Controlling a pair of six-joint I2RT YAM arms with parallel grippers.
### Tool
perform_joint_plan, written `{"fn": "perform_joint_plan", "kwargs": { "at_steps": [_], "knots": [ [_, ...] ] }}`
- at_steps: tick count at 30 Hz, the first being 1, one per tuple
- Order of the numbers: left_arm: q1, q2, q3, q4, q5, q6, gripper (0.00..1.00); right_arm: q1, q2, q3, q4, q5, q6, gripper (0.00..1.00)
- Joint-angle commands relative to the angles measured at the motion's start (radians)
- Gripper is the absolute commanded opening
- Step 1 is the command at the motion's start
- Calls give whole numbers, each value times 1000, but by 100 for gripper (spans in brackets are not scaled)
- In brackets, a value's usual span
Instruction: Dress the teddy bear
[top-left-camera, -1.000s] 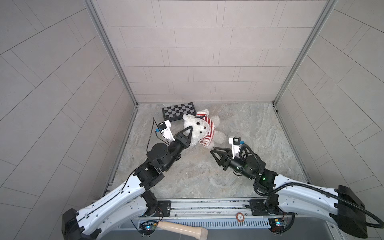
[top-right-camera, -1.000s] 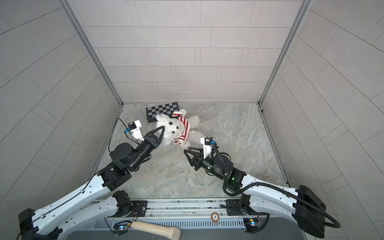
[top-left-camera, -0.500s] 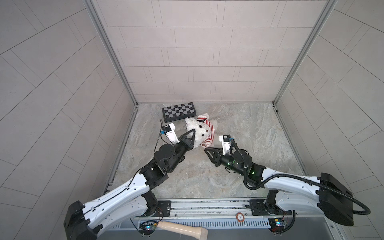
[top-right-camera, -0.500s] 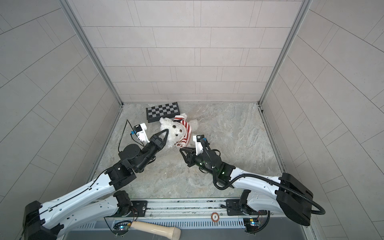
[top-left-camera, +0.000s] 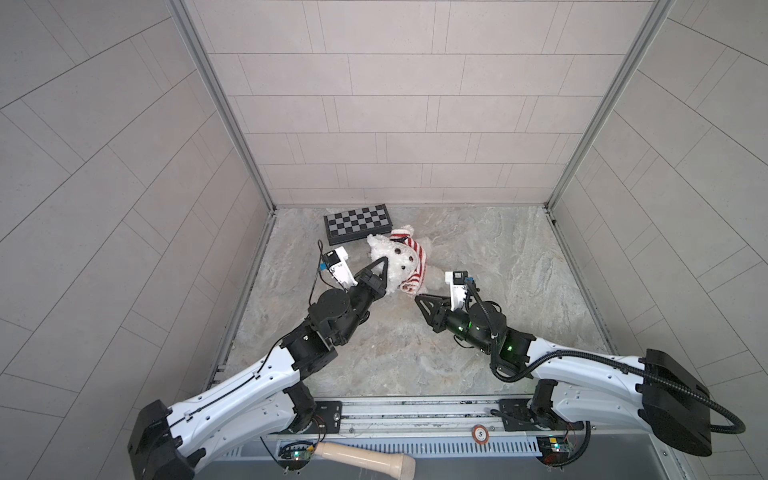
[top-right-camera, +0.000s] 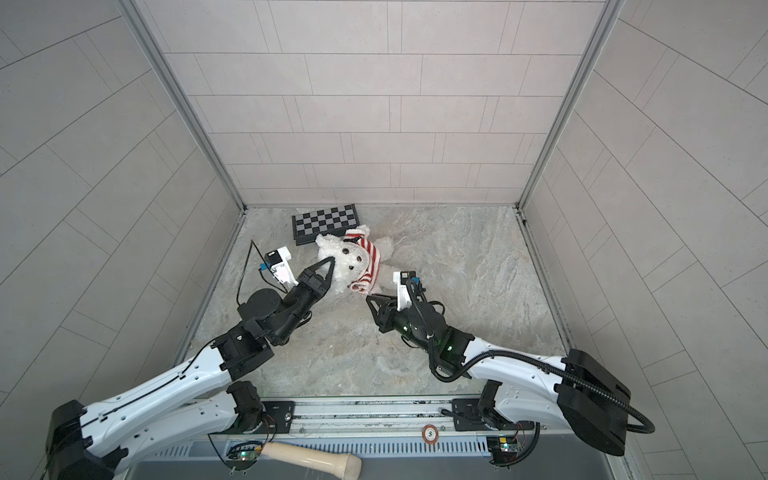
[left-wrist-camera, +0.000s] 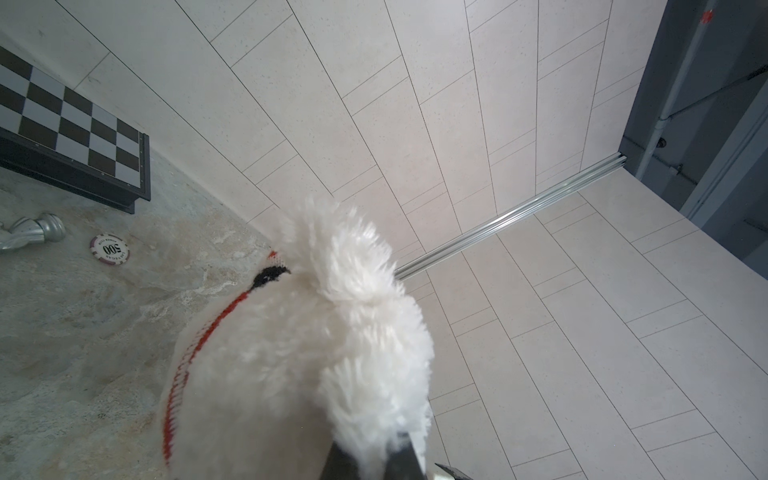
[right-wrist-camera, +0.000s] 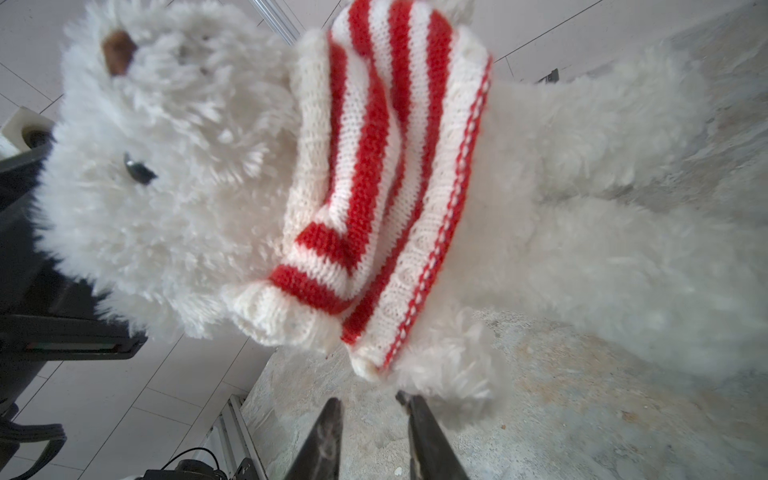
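Well, I'd call this roughly half done. In both top views the teddy bear (top-left-camera: 399, 257) is held up above the stone floor (top-left-camera: 498, 257) in the upper middle of the frame, just below the chessboard (top-left-camera: 357, 222). The striped sweater (top-left-camera: 417, 266) is over its head but bunched at the neck.

In the right wrist view the hem sits high, the belly fur to its right is bare, and a cuff hangs limp. I judge the arms aren't through the sleeves.

My left gripper (top-left-camera: 384, 264) is clamped on the fur at the left side of the bear's head. My right gripper (right-wrist-camera: 372, 409) sits at the bottom of its wrist view, jaws parted on nothing, just below the hem and a paw.

Left to do: thread both arms and pull the hem down.
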Motion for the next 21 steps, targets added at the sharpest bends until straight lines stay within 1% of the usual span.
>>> {"fn": "perform_joint_plan", "kwargs": {
  "at_steps": [1,7,11,13,17,20,21],
  "knots": [
    [-12,-2,3,81,-2,-6,0,-8,21,32,13,11,9,30],
    [-26,-6,-9,87,-1,-8,0,-32,47,34,36,10,19,29],
    [-33,0,-12,100,-1,-15,0,-46,77,24,81,6,38,28],
    [-39,4,-12,107,-1,-19,0,-54,95,16,138,-10,48,30],
    [-49,4,-15,108,-2,-19,0,-58,107,20,184,-24,49,33],
    [-52,5,-22,114,-1,-23,0,-62,106,20,188,-20,51,33],
    [-51,6,-22,114,-2,-23,0,-65,107,20,187,-18,53,31]
  ]
}}
